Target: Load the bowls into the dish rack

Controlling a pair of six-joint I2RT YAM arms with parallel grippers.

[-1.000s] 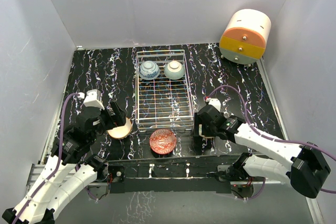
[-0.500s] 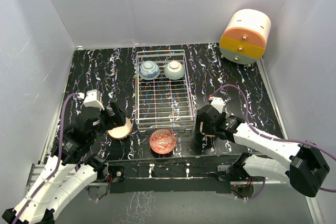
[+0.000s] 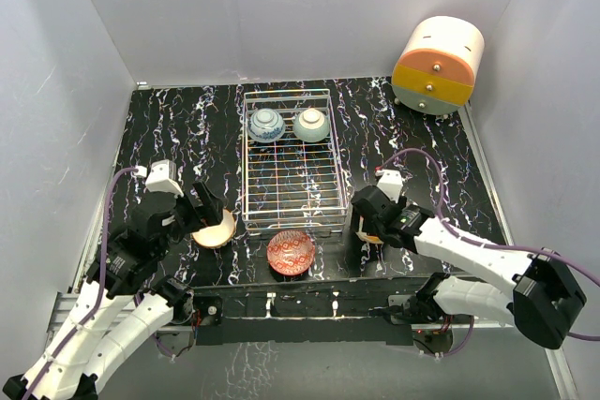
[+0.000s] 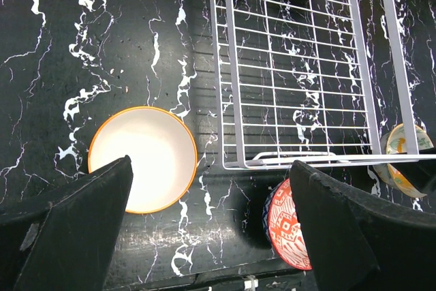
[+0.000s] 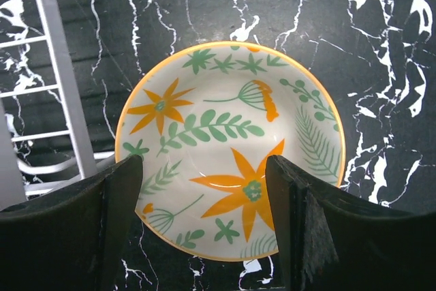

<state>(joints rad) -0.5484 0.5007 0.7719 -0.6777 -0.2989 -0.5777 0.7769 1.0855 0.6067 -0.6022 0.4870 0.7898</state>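
The dish rack (image 3: 291, 185) stands mid-table with a blue-white patterned bowl (image 3: 266, 125) and a pale mint bowl (image 3: 311, 125) at its far end. A cream-tan bowl (image 3: 215, 229) sits left of the rack's near end, and a red patterned bowl (image 3: 291, 252) sits just in front of it. My left gripper (image 3: 201, 209) is open above the cream-tan bowl (image 4: 146, 158), holding nothing. My right gripper (image 5: 204, 168) is open directly over the yellow-green leafy bowl (image 5: 225, 127), its fingers either side of the near half. That bowl is mostly hidden under the right gripper (image 3: 367, 224) from above.
A cream-and-orange cylindrical drawer unit (image 3: 438, 65) stands at the back right corner. White walls close in the table on three sides. The rack's near corner (image 5: 58, 66) lies close to the left of the leafy bowl. The red bowl (image 4: 289, 226) shows beside my left gripper's right finger.
My right gripper has shifted slightly right and settled over the leafy bowl. My left arm has barely moved. The bowls have not moved.
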